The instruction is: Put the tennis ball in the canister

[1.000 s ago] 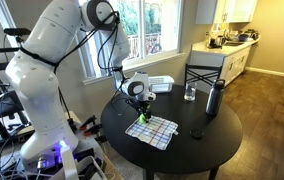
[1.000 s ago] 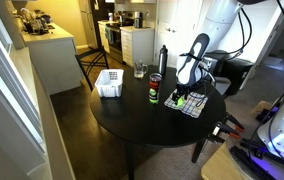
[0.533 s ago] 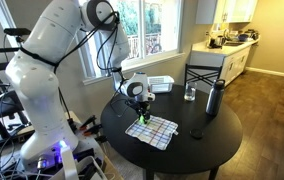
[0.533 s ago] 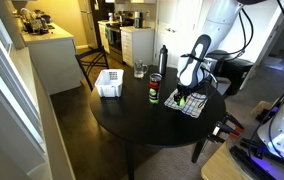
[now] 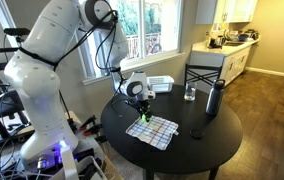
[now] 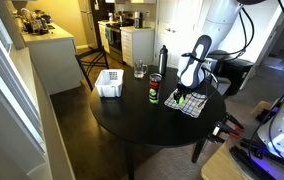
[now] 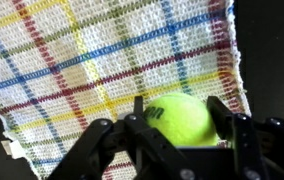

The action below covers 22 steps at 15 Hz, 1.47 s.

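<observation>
In the wrist view the yellow-green tennis ball (image 7: 182, 120) sits between the two black fingers of my gripper (image 7: 179, 110), which is shut on it, one pad on each side. The ball rests on a plaid cloth (image 7: 102, 60). In both exterior views the gripper (image 5: 141, 112) (image 6: 182, 96) points down onto the cloth (image 5: 152, 131) (image 6: 188, 104) on the round black table (image 5: 217, 140). The canister (image 6: 154, 90), a slim tube with dark red colouring, stands upright on the table a short way from the cloth.
A tall dark bottle (image 5: 214, 97) (image 6: 163, 60), a small clear glass (image 5: 190, 93) (image 6: 139, 70) and a white basket (image 5: 160, 83) (image 6: 109, 83) stand on the table's far part. A chair (image 5: 204, 73) is at the table's edge. A small dark object (image 5: 194, 133) lies near the cloth.
The jaws have closed onto the tennis ball. The arm stays in the same place over the cloth.
</observation>
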{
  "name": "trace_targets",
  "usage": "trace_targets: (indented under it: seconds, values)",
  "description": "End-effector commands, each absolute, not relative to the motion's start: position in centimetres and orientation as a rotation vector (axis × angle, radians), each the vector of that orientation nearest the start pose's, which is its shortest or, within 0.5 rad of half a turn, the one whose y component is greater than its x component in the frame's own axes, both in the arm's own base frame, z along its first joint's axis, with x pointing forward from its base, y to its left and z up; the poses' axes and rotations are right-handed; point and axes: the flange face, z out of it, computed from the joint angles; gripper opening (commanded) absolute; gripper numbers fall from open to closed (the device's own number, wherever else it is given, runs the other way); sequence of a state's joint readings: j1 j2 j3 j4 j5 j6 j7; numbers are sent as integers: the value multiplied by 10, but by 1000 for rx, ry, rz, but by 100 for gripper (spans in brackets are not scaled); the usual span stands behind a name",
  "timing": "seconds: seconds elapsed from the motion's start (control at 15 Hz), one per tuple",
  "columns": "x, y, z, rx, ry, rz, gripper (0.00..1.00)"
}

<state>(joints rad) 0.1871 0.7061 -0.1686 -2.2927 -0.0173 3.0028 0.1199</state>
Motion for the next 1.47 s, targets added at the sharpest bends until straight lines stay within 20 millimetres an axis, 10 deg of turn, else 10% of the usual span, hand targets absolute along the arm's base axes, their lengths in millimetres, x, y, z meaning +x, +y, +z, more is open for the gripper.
trace_targets:
  seconds: [0.0,0.67,1.4]
  values:
    - [491,4,83,-3242,36,-148,39]
    - [518,40,174,-3128,38,-126,39]
    - [525,55,230,-3113,66,-99,39]
